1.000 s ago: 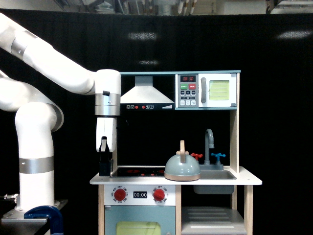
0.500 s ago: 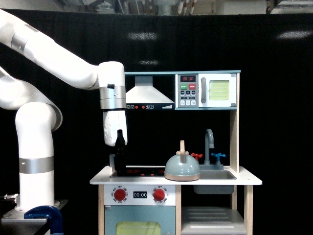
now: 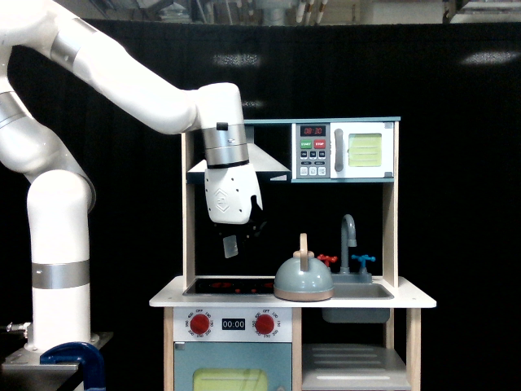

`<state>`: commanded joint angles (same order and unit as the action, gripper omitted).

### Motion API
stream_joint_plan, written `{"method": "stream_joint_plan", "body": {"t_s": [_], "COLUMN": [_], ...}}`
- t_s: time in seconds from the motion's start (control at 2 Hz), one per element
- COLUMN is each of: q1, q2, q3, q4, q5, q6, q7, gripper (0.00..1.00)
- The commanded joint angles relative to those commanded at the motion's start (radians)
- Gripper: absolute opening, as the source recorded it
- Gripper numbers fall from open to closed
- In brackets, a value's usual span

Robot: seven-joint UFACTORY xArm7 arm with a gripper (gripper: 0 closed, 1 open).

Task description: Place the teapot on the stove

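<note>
My white arm [image 3: 122, 77] sweeps down from the exterior view's upper left and bends in front of the toy kitchen [image 3: 293, 244] and its grey range hood [image 3: 273, 163]. The kitchen stands against a black backdrop, its white counter [image 3: 411, 300] carried on a cabinet with two red knobs [image 3: 200, 324] and a small clock display [image 3: 234, 324]. Above, on the exterior view's right, sits a toy microwave [image 3: 346, 151] with a pale green door.

The stove [image 3: 232, 286] is the black panel with red burner marks set in the counter, towards the exterior view's left. The grey sink [image 3: 358, 301] lies towards the right, with the grey faucet [image 3: 349, 240] and its red and blue taps behind it.

The teapot [image 3: 303, 281] stands upright on the counter between stove and sink, at the stove's right edge and just beside the sink; I cannot tell how much of its base is on the black panel.

My gripper [image 3: 233, 243] hangs tilted above the stove, up and to the left of the teapot, touching nothing. Its fingers are dark against the backdrop and wide apart.
</note>
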<state>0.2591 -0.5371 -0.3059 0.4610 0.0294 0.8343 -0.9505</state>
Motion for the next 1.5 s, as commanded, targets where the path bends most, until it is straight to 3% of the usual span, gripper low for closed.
{"method": "stream_joint_plan", "body": {"t_s": [0.5,1.0,1.5], "q1": [0.211,0.217,0.184], "q2": [0.319,0.538,0.577], "q3": [-0.238,-0.306,-0.282], "q4": [0.301,0.495,0.506], "q5": [0.243,0.493,0.609], "q6": [0.119,0.358,0.385], "q7": [-0.639,-1.060,-1.066], "gripper": [1.00,1.00,1.00]}}
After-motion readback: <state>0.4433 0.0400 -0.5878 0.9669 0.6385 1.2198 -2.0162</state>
